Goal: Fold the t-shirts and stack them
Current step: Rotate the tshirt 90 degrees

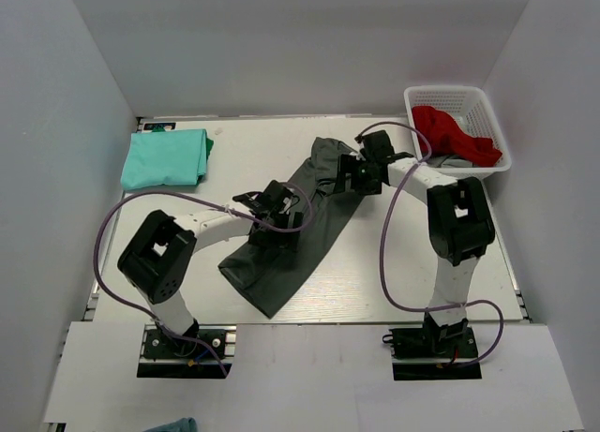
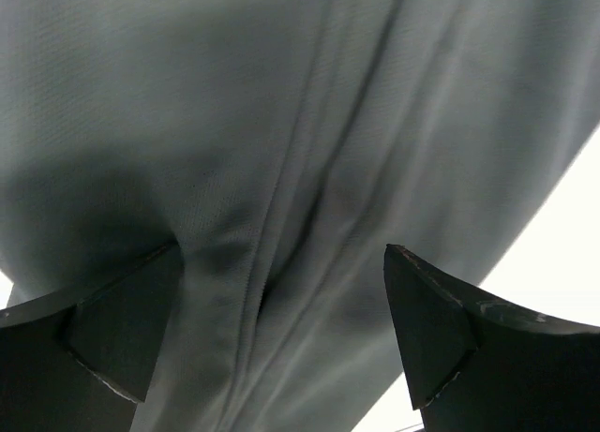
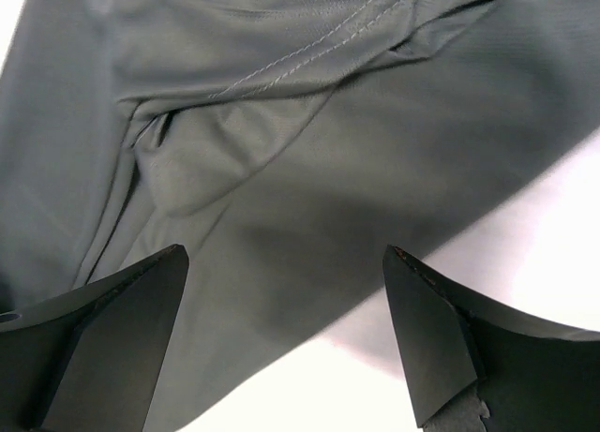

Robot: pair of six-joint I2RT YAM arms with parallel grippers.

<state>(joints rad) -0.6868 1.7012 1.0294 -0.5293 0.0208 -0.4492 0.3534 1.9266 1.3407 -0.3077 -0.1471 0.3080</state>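
**Lighting bright and even; wrist views softer**

Overhead view: strong diffuse light from above. The white walls and table (image 1: 394, 282) are near washed out, without hard glare. Shadows under the arms are faint and soft-edged. Focus is sharp throughout.

Left wrist view: the dark grey t-shirt (image 2: 281, 123) is soft, its weave barely resolved. A dim shadow pools above the left finger (image 2: 112, 338). The table at the right edge is blown out.

Right wrist view: the stitching is crisp. The fingers (image 3: 103, 348) are near-black with little detail. A soft grey shadow lies along the cloth's edge.
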